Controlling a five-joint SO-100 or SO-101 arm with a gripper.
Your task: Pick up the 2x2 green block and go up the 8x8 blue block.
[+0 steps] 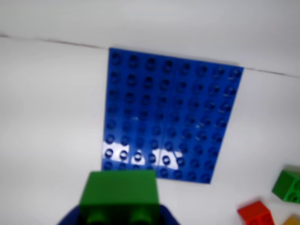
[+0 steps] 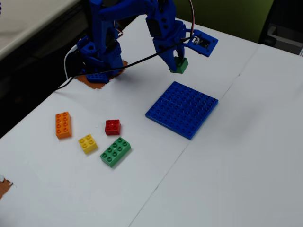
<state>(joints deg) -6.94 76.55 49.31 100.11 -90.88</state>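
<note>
while the gripper (image 2: 178, 60) grips the 2x2 green block (image 2: 179, 65), the 8x8 blue block (image 2: 182, 109) lies below

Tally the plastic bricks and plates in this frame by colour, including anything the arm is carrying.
Green: 2, the 2x2 green block held in the pincer and the longer green brick on the table
Blue: 1, the 8x8 blue block
Red: 1, red brick
Yellow: 1, yellow brick
Orange: 1, orange brick
Total: 6
</note>
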